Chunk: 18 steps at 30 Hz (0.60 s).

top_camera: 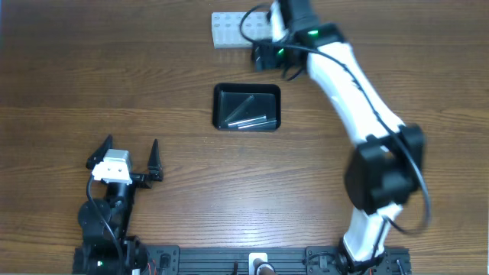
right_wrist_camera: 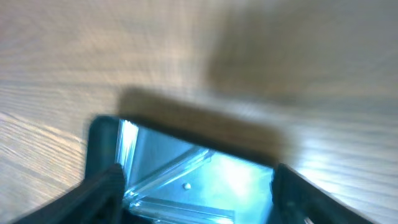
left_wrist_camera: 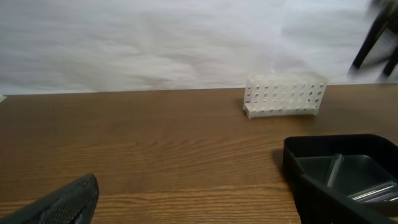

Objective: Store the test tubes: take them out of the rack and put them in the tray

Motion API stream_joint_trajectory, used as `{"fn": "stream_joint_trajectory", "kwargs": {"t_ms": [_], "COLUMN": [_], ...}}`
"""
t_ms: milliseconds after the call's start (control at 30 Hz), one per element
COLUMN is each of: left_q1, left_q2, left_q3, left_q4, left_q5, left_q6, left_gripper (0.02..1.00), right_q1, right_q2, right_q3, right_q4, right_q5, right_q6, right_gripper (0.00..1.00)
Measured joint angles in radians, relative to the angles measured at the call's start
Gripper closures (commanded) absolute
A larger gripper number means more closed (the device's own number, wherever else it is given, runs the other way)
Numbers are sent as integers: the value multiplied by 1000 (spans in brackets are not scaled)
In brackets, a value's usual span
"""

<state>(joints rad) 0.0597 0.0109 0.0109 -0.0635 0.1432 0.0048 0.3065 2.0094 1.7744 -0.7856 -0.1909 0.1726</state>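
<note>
Count notes:
- One rack point(top_camera: 233, 30), white, on desk point(top_camera: 92, 69).
- One tray point(top_camera: 247, 88), black.
- Three test tubes point(top_camera: 246, 120) counted in tray: one slanted, two lying close together. Glass is clear, so count is not fully sure.
- Two robot arms: left arm point(top_camera: 107, 214), right arm point(top_camera: 348, 84).
- Two pairs of jaws, one pair on each arm.
- One desk, wooden.

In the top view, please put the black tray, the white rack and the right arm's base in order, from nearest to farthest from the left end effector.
1. Black tray, mid-table, to the right of the left end effector.
2. White rack, beyond the tray, at the table's far side.
3. Right arm's base, across at the near edge.
</note>
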Motion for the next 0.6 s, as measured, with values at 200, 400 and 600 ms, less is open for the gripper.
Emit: {"fn": "stream_joint_trajectory", "kwargs": {"t_ms": [200, 400, 600], "left_q1": [0, 0, 0], "left_q2": [0, 0, 0], "left_q3": [0, 0, 0], "left_q4": [0, 0, 0], "left_q5": [0, 0, 0], "left_q6": [0, 0, 0], "left_gripper": [18, 18, 20], "right_q1": [-143, -269, -367], "right_q2": [-320, -676, -979], "right_q3": [-16, -395, -769], "right_q4": [100, 365, 470], "right_q5": [114, 150, 153], "right_q6": [-167, -240, -251], "right_gripper": [58, 9, 7]}}
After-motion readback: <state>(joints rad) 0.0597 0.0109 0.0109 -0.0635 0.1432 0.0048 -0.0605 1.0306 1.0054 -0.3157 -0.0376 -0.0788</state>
